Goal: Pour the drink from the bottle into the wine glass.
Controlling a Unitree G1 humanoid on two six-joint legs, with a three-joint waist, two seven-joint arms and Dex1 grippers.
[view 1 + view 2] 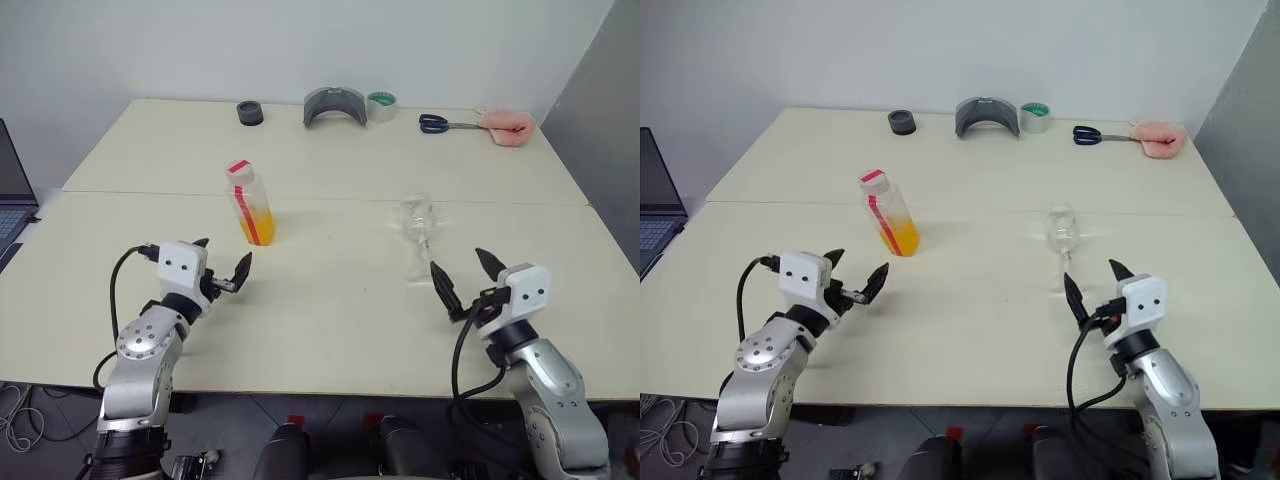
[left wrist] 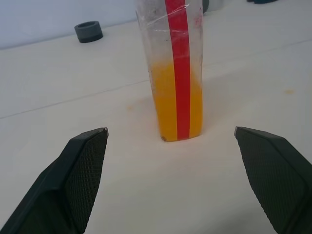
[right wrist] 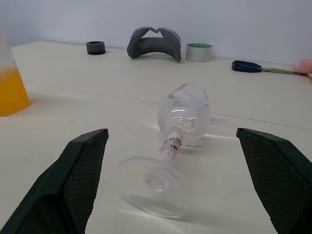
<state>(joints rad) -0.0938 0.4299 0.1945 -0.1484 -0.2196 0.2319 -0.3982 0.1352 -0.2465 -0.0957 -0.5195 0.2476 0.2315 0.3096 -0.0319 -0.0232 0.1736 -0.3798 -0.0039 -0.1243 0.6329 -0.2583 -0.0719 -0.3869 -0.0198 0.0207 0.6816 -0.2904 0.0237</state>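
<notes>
We find the bottle upright on the bench, left of centre, just on the near side of the seam that crosses the top from side to side; its cap is on and the drink fills roughly the lower third. The glass lies on its side right of centre, near that same seam, with the foot toward the front edge and the bowl toward the back. Bottle and glass are well apart, with bare bench between them. The left gripper hovers over the near-left part of the bench, fingers spread wide and empty, the bottle straight ahead between them in the wrist view but not touched. The right gripper hovers near the front edge on the right, fingers likewise wide apart and empty, the glass's foot ahead of them with a gap. Along the back edge we note a black ring, a grey curved piece, a tape roll, scissors and a pink thing toward the back-right corner; all stand well clear of both task things. The broad strip between the seam and the front edge is bare apart from bottle, glass and grippers. A laptop sits off the left edge.
</notes>
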